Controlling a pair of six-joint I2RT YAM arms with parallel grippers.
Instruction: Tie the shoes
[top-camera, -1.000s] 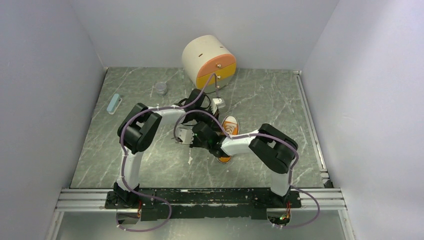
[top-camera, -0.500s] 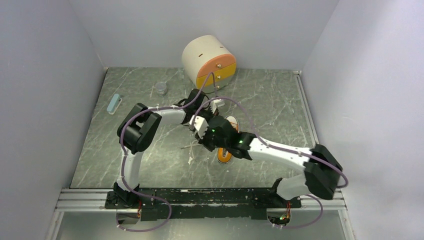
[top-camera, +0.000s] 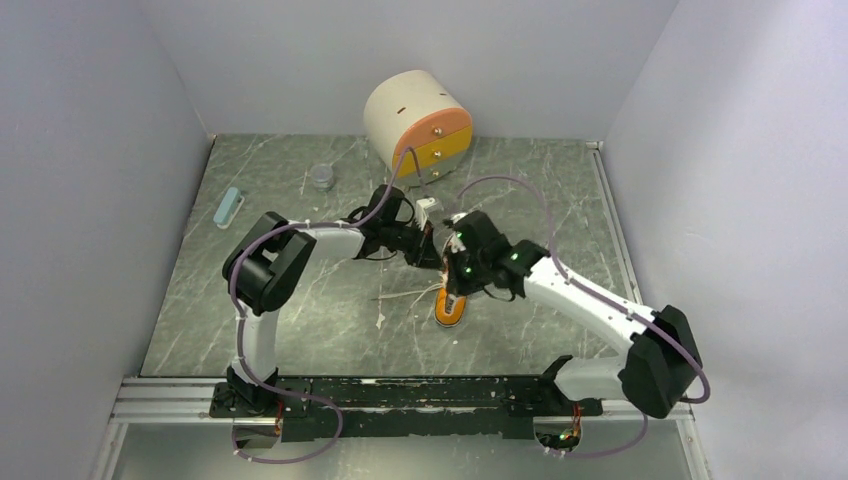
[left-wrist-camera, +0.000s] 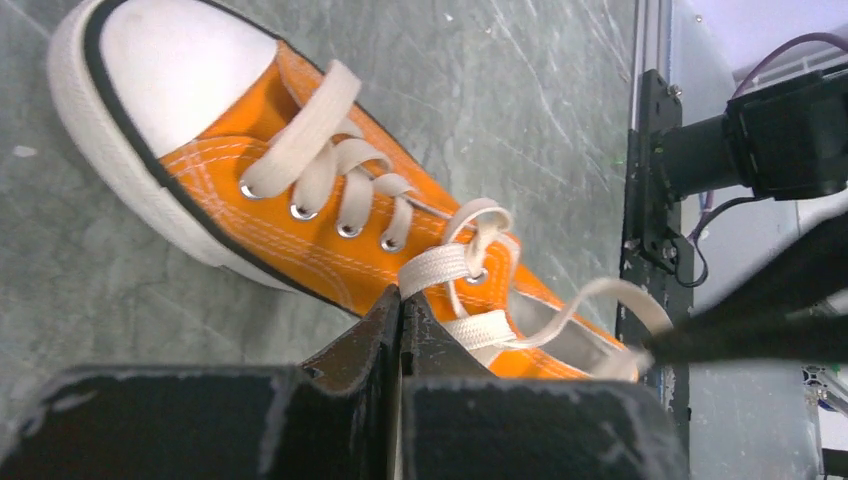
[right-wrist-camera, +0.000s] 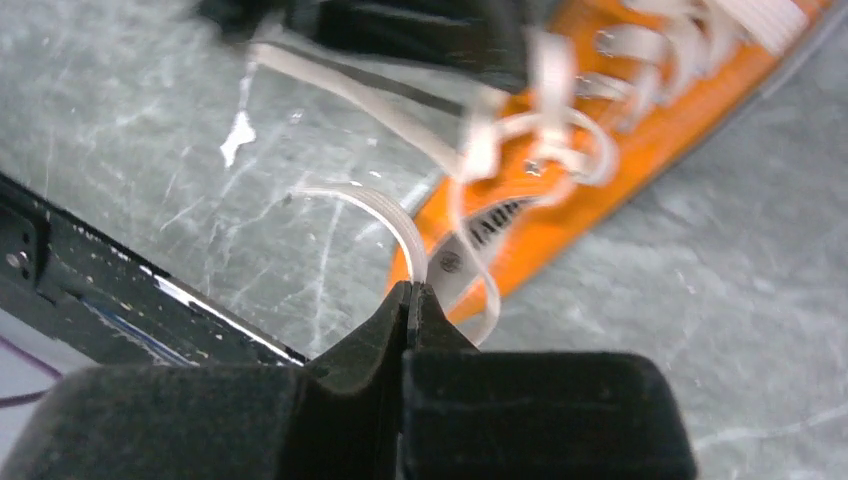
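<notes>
The orange sneaker (top-camera: 450, 306) lies on the table, mostly hidden under both grippers in the top view. In the left wrist view the sneaker (left-wrist-camera: 300, 240) shows its white toe cap and white laces (left-wrist-camera: 470, 265). My left gripper (left-wrist-camera: 401, 300) is shut on a lace at the shoe's top eyelet. My right gripper (right-wrist-camera: 411, 290) is shut on another white lace (right-wrist-camera: 385, 215) near the heel of the sneaker (right-wrist-camera: 560, 190). In the top view the left gripper (top-camera: 432, 255) and right gripper (top-camera: 452, 280) meet over the shoe.
A round cream drawer unit (top-camera: 418, 122) with orange and yellow fronts stands at the back. A small grey cap (top-camera: 321, 176) and a light blue block (top-camera: 230, 207) lie at the back left. The black rail (top-camera: 400, 395) runs along the near edge.
My right arm has lifted and moved to the right, with the lace in its gripper. My left gripper has barely moved.
</notes>
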